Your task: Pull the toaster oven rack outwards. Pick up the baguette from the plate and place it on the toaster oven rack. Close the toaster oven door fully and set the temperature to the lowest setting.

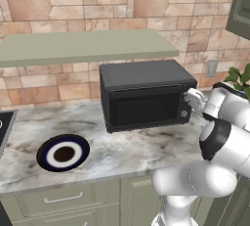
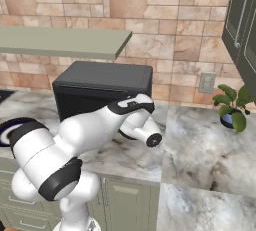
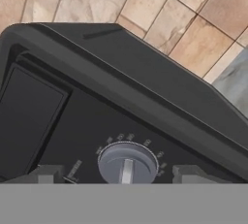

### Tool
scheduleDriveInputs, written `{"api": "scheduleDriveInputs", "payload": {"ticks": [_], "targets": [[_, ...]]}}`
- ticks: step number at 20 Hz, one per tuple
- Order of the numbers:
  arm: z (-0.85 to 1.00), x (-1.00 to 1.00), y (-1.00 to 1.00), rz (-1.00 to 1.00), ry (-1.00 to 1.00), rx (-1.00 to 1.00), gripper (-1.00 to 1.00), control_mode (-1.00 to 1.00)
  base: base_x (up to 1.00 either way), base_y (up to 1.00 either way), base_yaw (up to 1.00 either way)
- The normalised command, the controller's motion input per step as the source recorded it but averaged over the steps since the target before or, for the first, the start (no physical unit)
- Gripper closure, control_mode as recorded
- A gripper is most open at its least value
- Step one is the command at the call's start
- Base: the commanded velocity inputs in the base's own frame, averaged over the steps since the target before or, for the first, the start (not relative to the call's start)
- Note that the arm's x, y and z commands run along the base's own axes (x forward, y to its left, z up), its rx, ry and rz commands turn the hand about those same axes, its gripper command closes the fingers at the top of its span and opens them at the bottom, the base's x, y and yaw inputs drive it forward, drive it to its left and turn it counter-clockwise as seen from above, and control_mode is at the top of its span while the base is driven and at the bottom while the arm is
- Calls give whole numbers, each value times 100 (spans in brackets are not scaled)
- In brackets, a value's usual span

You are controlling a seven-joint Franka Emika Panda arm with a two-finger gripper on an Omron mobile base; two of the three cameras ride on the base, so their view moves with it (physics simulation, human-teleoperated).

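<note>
Listing, left to right, left base view. Plate [image 1: 63, 153]: round, navy rim, white ring, brown centre; flat on the marble counter [image 1: 127, 146], near its front edge, well left of the oven; nothing on it. Oven [image 1: 145, 94]: dark box against the brick wall, under a pale green shelf [image 1: 88, 46]; door [image 1: 142, 105] upright and shut, glass dark, so rack and baguette cannot be seen. Knob [image 1: 184, 114]: round, grey, on the right-hand panel. Gripper [image 1: 194, 99]: white hand just beside the oven's right front corner, level with the panel. Hand view: two finger tips [image 3: 46, 175] stand wide apart at the bottom, one either side of the knob [image 3: 127, 164], its pointer straight toward the camera's lower edge; jaws spread, holding nothing, not touching the knob as far as can be told. Plant [image 2: 232, 106]: green leaves in a blue pot, far right of the counter in the right base view
</note>
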Motion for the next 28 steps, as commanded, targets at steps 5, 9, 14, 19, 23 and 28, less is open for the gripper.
{"api": "scheduleDriveInputs", "payload": {"ticks": [5,9,14,19,23,28], "targets": [[0,0,-2,0,0,0,-100,-100,0,0,0],[-1,0,-13,0,0,0,-100,-100,0,0,0],[-6,0,-29,1,0,0,-100,-100,0,0,0],[0,0,-2,0,0,0,-100,-100,0,0,0],[0,-22,14,0,-1,-1,-100,-100,0,0,0],[0,-21,9,2,-3,-1,-100,-100,0,0,0]]}}
